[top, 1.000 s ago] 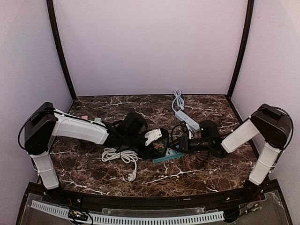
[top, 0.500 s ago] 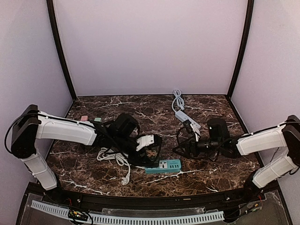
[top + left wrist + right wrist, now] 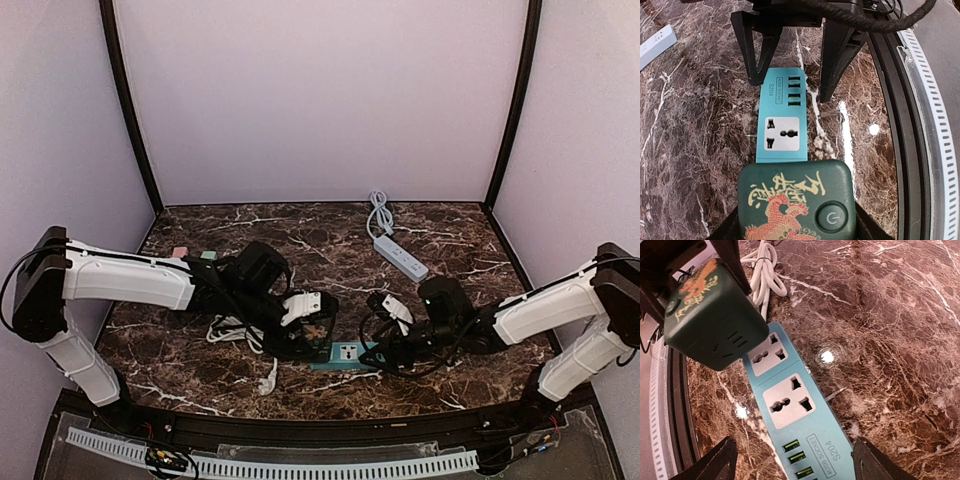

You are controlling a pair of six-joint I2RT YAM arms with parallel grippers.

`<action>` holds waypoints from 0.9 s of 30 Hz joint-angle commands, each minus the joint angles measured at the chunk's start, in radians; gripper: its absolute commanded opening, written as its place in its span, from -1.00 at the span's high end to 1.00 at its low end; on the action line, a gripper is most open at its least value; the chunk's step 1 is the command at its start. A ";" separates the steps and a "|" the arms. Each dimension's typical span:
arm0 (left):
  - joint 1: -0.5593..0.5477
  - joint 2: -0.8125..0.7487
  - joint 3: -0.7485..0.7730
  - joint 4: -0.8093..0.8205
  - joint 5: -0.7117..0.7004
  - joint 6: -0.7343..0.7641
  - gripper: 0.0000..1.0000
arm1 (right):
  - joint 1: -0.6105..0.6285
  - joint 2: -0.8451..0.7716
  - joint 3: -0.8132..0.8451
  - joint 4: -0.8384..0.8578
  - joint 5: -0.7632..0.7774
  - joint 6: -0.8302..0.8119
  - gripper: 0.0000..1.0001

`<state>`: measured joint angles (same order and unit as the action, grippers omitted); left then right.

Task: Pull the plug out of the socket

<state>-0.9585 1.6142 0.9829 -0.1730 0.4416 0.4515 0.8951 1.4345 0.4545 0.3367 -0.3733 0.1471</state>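
plug (image 3: 796, 200) clamped in left gripper (image 3: 794, 230), at end of socket (image 3: 790, 400), right gripper (image 3: 792, 460) splayed wide astride it

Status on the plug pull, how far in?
Done: the left gripper is clamped on the green plug block, and the open right gripper straddles the USB end of the teal strip. In hand: holding the block above the strip. The pins have cleared the socket. Left: set the block down away from the strip.
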 commanded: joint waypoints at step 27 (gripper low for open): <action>0.303 -0.188 0.303 -0.662 -0.447 -0.792 0.86 | 0.023 0.086 0.215 -0.218 0.097 -0.108 -0.59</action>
<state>-0.6949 1.5047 1.3136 -0.6712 0.0654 -0.2050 0.9016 1.4723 0.6189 0.1833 -0.2890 0.0856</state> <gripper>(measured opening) 0.582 0.795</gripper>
